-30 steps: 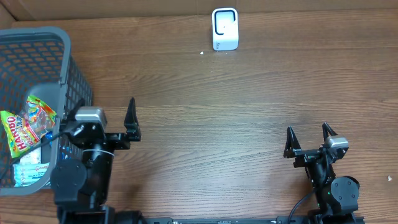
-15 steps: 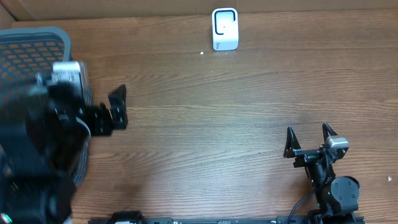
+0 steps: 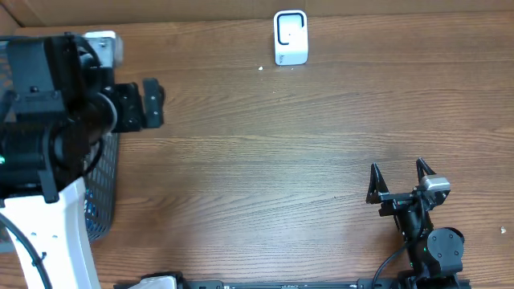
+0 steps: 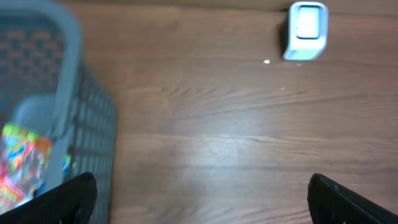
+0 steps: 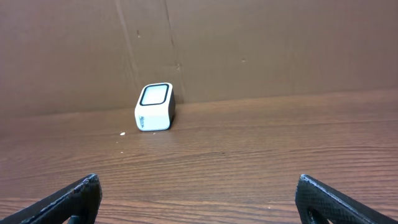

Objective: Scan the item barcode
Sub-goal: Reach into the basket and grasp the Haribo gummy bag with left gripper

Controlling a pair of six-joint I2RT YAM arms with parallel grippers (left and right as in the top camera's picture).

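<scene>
Candy bag (image 4: 25, 158), lower left inside basket (image 4: 67, 62) (probably light, crinkly, slippery film; view blurred): best pinched at an edge seam. Both arms' jaws gape wide, empty.

Wooden table (image 3: 281, 160) backed by brown cardboard wall (image 5: 249, 43).

The worktop (image 3: 281, 160) is brown with a streaky wood grain. The scanner (image 3: 290, 37) is white with a black-edged pale window. The basket (image 4: 69, 74) is grey, its walls a fine lattice. The packet (image 4: 22, 158) inside looks yellow, red and green, though it is blurred. The left arm (image 3: 48, 120) is black above a white link. The right gripper (image 3: 397, 167) is black.
</scene>
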